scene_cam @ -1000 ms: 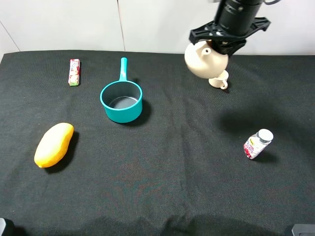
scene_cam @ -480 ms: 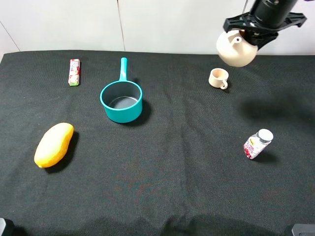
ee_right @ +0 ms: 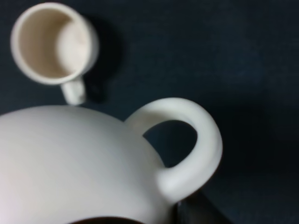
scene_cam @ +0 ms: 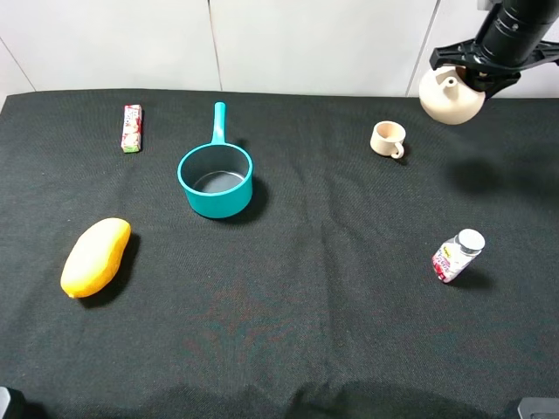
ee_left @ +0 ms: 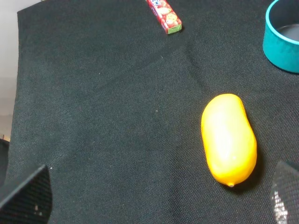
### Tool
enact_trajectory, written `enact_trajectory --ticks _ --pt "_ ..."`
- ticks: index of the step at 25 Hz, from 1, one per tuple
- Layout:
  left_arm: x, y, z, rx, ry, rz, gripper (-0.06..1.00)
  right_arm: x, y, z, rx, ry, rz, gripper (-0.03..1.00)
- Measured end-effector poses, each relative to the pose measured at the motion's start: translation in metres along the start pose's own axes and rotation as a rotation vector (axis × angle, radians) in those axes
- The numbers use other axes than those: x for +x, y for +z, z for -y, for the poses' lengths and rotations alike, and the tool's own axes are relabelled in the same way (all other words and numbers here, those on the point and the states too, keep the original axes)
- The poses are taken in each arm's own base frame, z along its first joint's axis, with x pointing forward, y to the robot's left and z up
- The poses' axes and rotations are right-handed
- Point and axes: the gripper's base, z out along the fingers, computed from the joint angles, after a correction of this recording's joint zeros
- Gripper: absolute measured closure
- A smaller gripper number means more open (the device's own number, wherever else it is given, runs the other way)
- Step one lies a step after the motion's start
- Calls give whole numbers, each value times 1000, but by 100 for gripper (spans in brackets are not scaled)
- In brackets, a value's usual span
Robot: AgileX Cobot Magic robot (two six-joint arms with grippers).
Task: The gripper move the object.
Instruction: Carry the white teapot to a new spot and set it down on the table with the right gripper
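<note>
The beige lidless teapot (scene_cam: pixel 451 96) hangs in the air at the far right of the exterior view, held by my right gripper (scene_cam: pixel 486 70), which is shut on it from above. Its shadow falls on the black cloth below it, to the right. In the right wrist view the teapot body (ee_right: pixel 70 163) and its loop handle (ee_right: pixel 196 140) fill the lower left and middle of the frame. The small beige cup (scene_cam: pixel 388 139) stands on the cloth to the left of the teapot; it also shows in the right wrist view (ee_right: pixel 51 44). The left gripper is out of the exterior view; only dark finger edges (ee_left: pixel 25 193) show in the left wrist view.
A teal saucepan (scene_cam: pixel 215 177) stands left of centre, a yellow mango (scene_cam: pixel 95 257) at the left front, a small red packet (scene_cam: pixel 131 128) at the far left, a small bottle (scene_cam: pixel 457 255) on the right. The mango (ee_left: pixel 229 138) and packet (ee_left: pixel 164 14) show in the left wrist view.
My right gripper has carried the teapot to the right, from above the cup to the far right edge. The cup, hidden partly before, now stands in full view.
</note>
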Motion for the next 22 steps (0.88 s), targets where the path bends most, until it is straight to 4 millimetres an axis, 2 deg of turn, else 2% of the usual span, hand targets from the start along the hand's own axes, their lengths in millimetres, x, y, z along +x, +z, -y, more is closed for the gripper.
enact_trajectory --ticks 9,22 --pt "0 0 0 0 0 0 -5 -11 26 26 17 57 33 94" --pt "0 0 0 0 0 0 -5 -21 63 50 49 87 61 94"
